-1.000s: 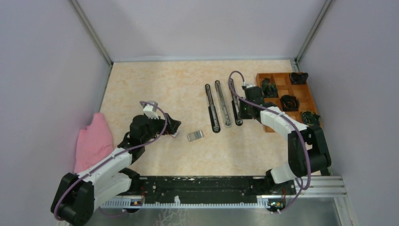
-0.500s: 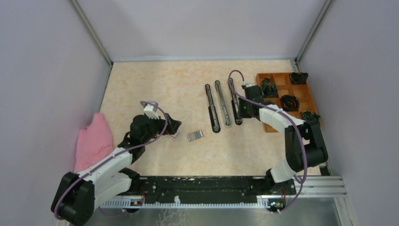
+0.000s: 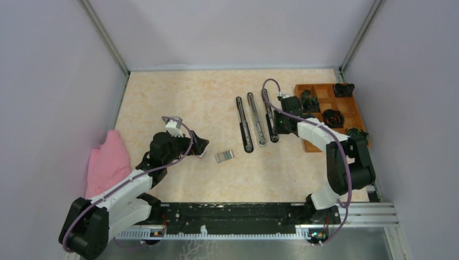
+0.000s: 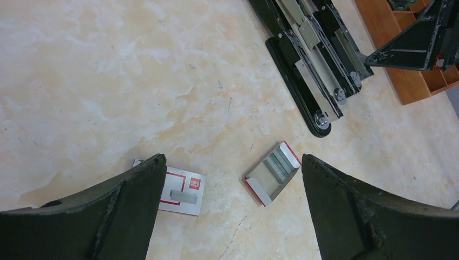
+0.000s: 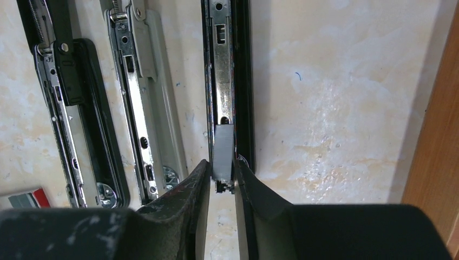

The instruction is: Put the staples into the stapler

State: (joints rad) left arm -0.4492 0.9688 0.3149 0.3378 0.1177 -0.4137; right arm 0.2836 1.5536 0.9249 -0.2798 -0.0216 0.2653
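Three staplers lie opened flat side by side mid-table. My right gripper (image 3: 276, 131) hovers over the near end of the rightmost stapler (image 3: 269, 111). In the right wrist view it (image 5: 222, 165) is shut on the staples (image 5: 222, 149), a small grey block held upright over that stapler's metal channel (image 5: 223, 76). My left gripper (image 3: 201, 145) is open and empty in the left wrist view (image 4: 233, 162). It hangs above the red-and-white box lid (image 4: 181, 190) and the open box tray (image 4: 273, 173), which holds more staples.
The two other staplers (image 3: 243, 124) (image 3: 256, 119) lie left of the rightmost one. A wooden compartment tray (image 3: 319, 85) with black clips stands at the right edge. A pink cloth (image 3: 108, 162) lies at the left wall.
The right arm's elbow has shifted slightly while its gripper stays over the rightmost stapler with the staples. The left arm has not moved.
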